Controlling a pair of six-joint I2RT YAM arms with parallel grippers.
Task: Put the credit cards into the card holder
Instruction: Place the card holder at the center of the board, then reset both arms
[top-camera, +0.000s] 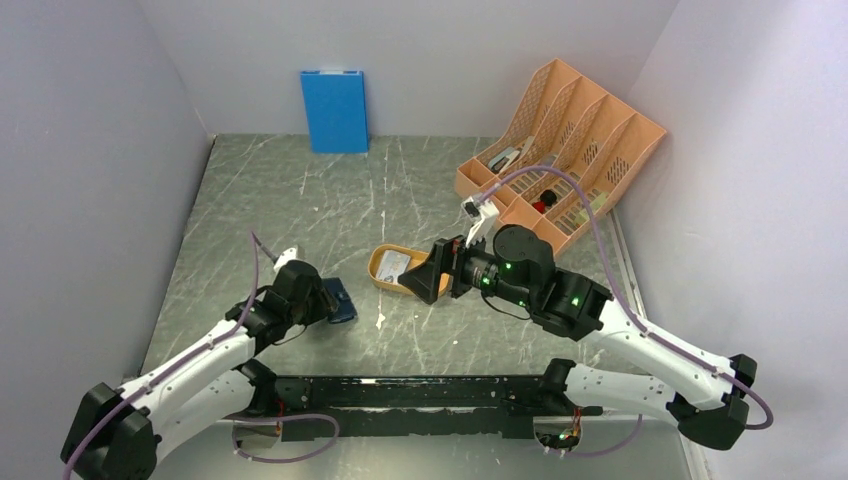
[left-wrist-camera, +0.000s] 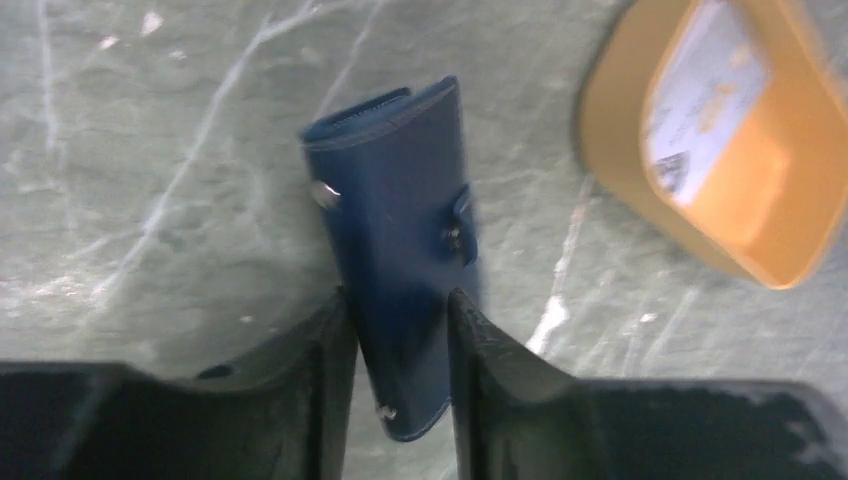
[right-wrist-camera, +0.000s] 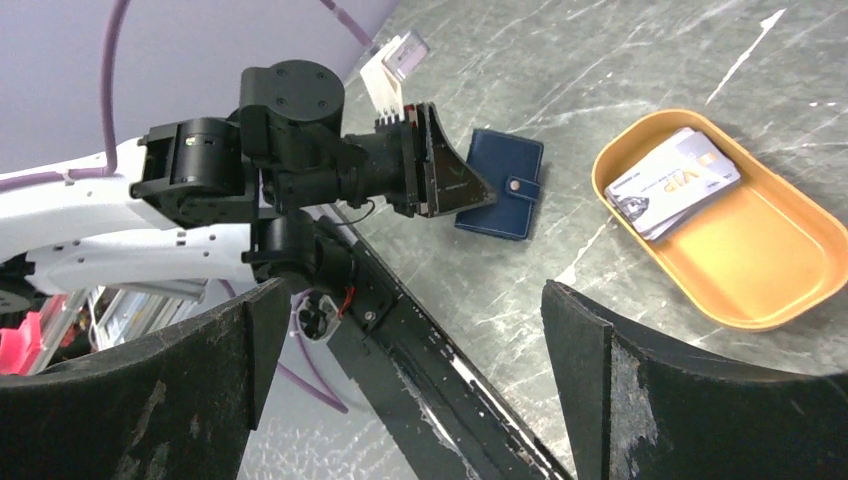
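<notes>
The card holder, a closed navy wallet with a snap tab, lies on the table left of centre. My left gripper has its narrow jaws on either side of the card holder's near end. I cannot see whether they press on it. The credit cards are a silver stack in the orange tray, to the right of the card holder. My right gripper is wide open and empty. It hovers by the tray's near right edge, above the credit cards.
A peach file organizer with small items stands at the back right. A bright blue flat panel leans on the back wall. The black base rail runs along the near edge.
</notes>
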